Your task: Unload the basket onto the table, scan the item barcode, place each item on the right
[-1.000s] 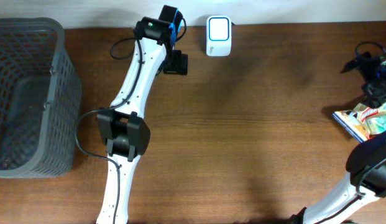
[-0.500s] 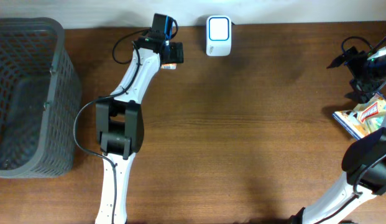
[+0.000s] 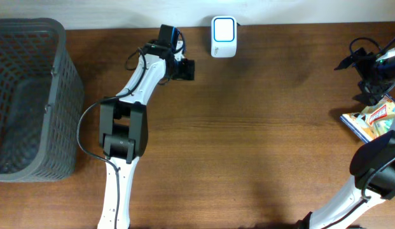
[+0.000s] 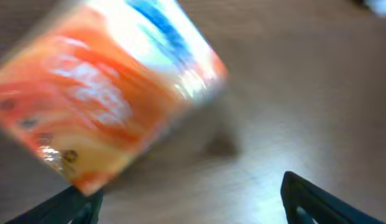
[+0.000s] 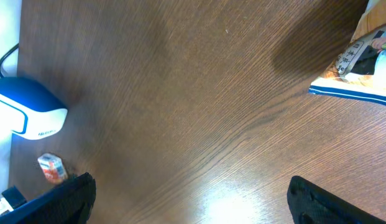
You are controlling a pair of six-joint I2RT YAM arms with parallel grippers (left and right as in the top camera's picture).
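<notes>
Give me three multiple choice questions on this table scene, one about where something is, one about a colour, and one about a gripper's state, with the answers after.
1. Where does the grey basket stand in the overhead view?
A) at the left end of the table
B) at the right end
C) in the middle

2. The small packet near the white scanner is mostly:
A) green
B) orange
C) black

3. The right gripper is:
A) open, with nothing between its fingers
B) shut on a bottle
C) shut on a cable

Answers:
1 A, its mesh wall fills the left edge of the overhead view.
2 B, the wrapper shows orange in both wrist views.
3 A, the right wrist view shows the fingers wide apart over bare wood.
</notes>
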